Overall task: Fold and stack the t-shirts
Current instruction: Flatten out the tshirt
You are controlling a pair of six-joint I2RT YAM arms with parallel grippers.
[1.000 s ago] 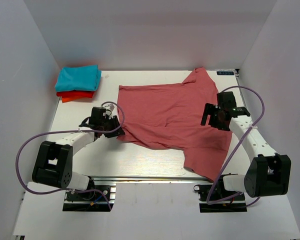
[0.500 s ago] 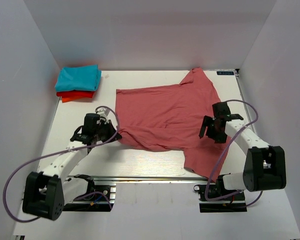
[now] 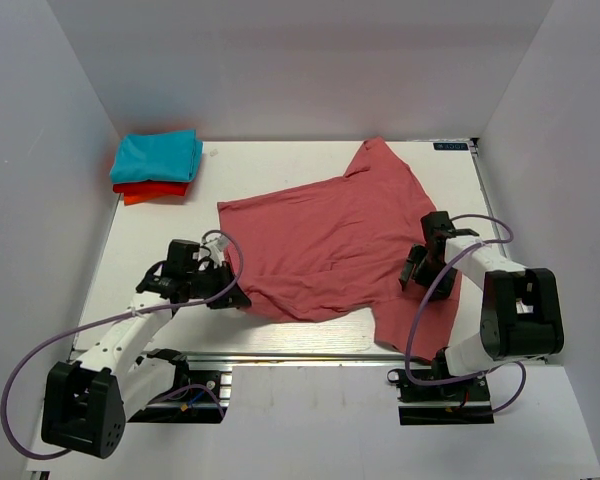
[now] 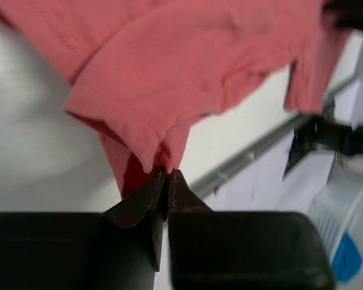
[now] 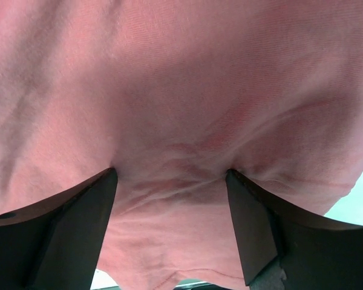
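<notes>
Salmon-pink t-shirt (image 3: 320,240), edge pinched in left gripper (image 4: 167,175) (right gripper (image 5: 170,175) agape)

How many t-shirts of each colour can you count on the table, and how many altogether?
salmon-pink t-shirt, spread out: 1
turquoise t-shirt, folded: 1
red t-shirt, folded under the turquoise one: 1
orange t-shirt, folded under the turquoise one: 1
Total: 4

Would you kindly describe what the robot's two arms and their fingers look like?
White links, black joint housings and black bases on the left arm and right arm. A lavender cable loops beside each. The fingers are dark, tapering wedges.
</notes>
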